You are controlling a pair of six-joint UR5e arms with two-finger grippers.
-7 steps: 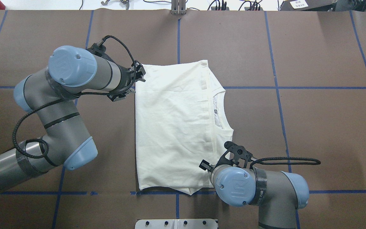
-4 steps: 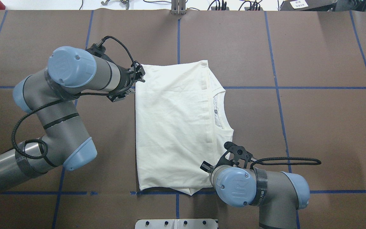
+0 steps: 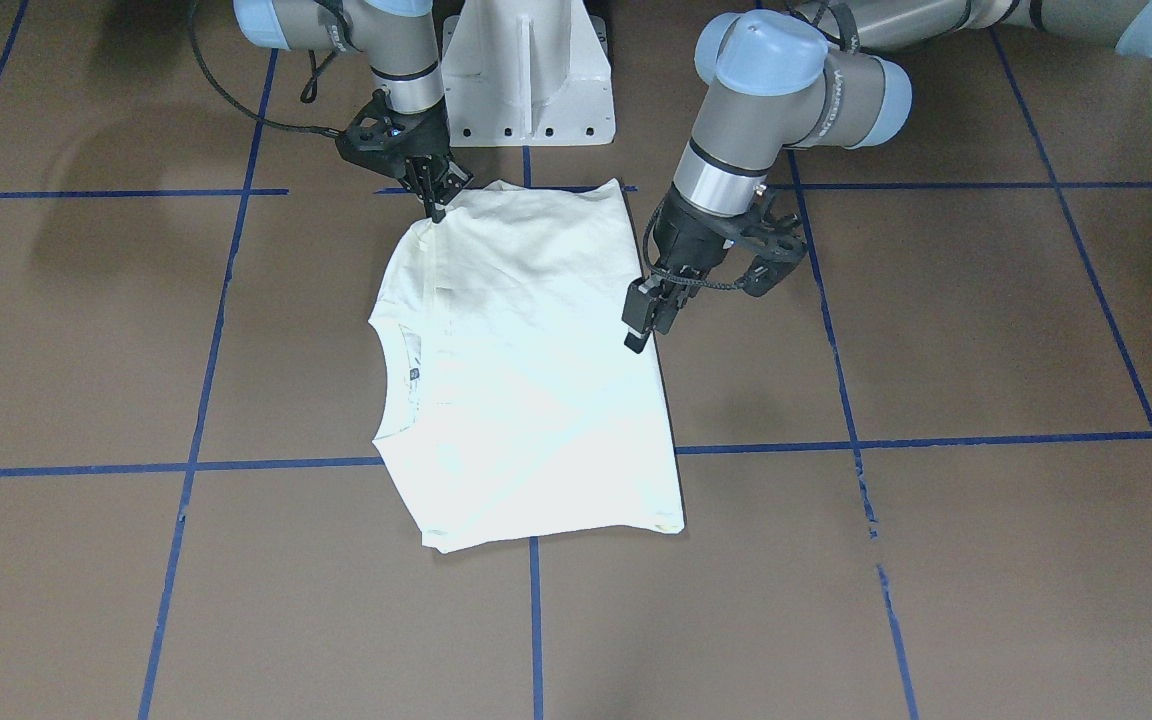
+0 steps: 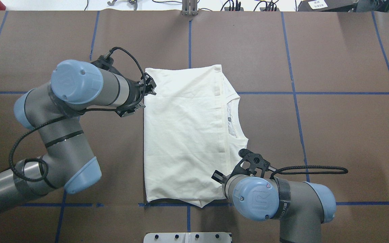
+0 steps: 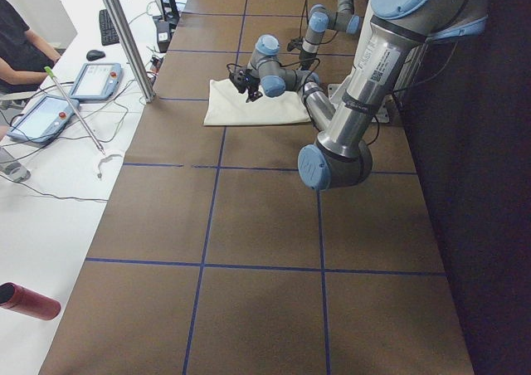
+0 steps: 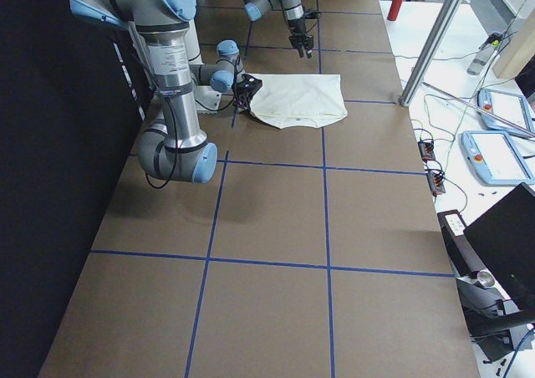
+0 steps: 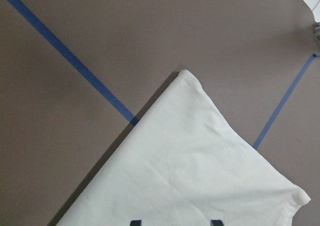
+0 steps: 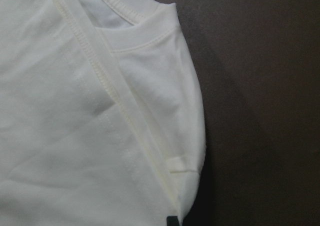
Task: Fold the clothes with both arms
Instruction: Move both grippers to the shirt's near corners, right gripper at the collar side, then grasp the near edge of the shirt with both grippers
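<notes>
The cream T-shirt [image 4: 184, 135] lies folded flat on the brown table, plain side up, collar towards the overhead view's right; its print is hidden. It also shows in the front view [image 3: 526, 380]. My left gripper [image 3: 639, 330] hovers well above the shirt's edge, and the left wrist view [image 7: 175, 221] shows its fingertips apart and empty over the cloth [image 7: 190, 176]. My right gripper [image 3: 434, 205] points down onto the shirt's near corner by the shoulder seam. In the right wrist view [image 8: 171, 220] its tips sit together at the fabric's edge [image 8: 75, 136]. The overhead view hides it under the wrist.
The white pedestal base [image 3: 526, 70] stands just behind the shirt. Blue tape lines [image 4: 292, 91] cross the brown table. A metal post [image 5: 124, 35] and a side table with tablets [image 5: 95, 80] and a red bottle [image 5: 29, 300] lie past the table's far edge.
My left gripper has drawn back along the shirt's edge towards the robot, uncovering the far corner it was at. The right arm's elbow has shifted slightly outward. The shirt has not moved.
</notes>
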